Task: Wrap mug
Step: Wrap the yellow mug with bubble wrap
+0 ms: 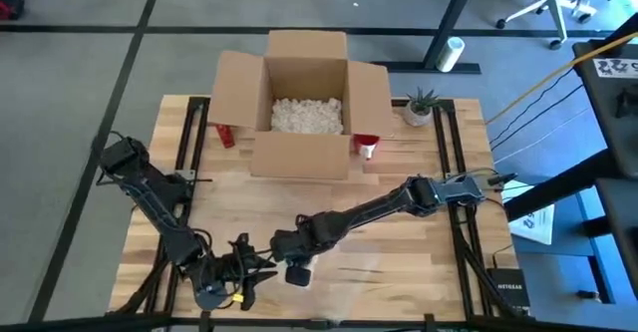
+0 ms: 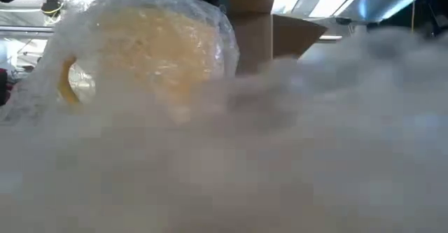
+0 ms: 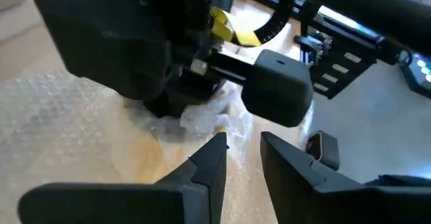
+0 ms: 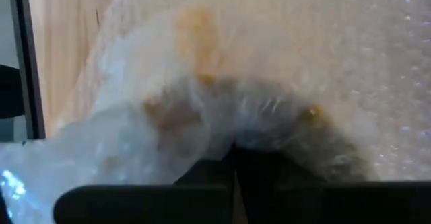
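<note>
Mug [image 2: 150, 47], yellow, sits bundled in bubble wrap [image 4: 155, 126] at the table's [image 1: 399, 272] near edge, between my two grippers. My right gripper [image 4: 232, 153] is pinched together on a fold of wrap. My left gripper [image 3: 244, 150] hangs just beside it, fingers apart and empty. If I tug that fold too hard, the wrap could peel back or the mug roll off the edge.

Matte black arms; blocky housings; angular black fingers [image 3: 209, 167]; yellow band.
</note>
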You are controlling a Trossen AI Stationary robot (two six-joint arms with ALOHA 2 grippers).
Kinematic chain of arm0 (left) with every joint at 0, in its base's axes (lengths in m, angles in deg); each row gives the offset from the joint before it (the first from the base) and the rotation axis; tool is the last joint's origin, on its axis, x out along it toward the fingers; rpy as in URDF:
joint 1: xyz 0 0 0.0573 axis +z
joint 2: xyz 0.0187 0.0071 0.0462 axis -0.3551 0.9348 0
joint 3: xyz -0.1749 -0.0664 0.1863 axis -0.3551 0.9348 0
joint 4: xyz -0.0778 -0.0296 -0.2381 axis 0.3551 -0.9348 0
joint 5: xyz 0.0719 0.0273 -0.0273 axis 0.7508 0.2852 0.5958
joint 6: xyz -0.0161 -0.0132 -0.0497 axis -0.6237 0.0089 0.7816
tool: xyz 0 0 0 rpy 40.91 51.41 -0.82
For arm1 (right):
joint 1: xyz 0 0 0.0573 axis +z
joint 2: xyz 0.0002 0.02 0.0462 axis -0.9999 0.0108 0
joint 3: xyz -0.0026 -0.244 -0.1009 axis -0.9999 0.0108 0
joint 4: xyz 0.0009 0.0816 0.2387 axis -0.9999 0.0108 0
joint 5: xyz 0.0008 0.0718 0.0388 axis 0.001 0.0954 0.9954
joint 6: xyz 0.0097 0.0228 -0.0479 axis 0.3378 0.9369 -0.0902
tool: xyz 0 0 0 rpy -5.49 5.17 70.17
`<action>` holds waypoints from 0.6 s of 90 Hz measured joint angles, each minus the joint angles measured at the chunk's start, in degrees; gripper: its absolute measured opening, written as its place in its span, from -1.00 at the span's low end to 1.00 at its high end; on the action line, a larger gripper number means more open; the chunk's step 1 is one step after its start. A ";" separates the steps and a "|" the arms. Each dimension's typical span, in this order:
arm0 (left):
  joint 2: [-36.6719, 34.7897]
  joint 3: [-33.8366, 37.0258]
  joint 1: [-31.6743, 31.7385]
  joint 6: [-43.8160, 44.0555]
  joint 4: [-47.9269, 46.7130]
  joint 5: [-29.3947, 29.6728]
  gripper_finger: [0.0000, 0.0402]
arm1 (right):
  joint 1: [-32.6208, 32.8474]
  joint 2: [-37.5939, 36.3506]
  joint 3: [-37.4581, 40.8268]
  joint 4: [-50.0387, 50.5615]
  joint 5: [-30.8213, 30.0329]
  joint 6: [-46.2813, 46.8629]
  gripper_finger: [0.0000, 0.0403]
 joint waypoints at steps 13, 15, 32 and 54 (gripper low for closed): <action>0.00 -0.02 -1.51 1.24 -0.51 0.06 -0.63 | 0.04 0.00 -0.14 0.07 0.21 0.01 -1.00; 0.00 -0.02 -1.73 1.41 -0.63 0.08 -0.63 | 0.04 -0.36 -0.56 0.54 0.20 0.04 -1.00; 0.00 -0.02 -2.88 4.54 -4.74 1.15 -0.63 | 0.28 -0.05 -7.73 8.06 -0.42 0.44 -1.00; 0.00 0.13 -3.53 6.97 -7.89 1.39 -0.63 | 0.29 -5.78 -6.08 11.01 -5.10 1.30 -1.00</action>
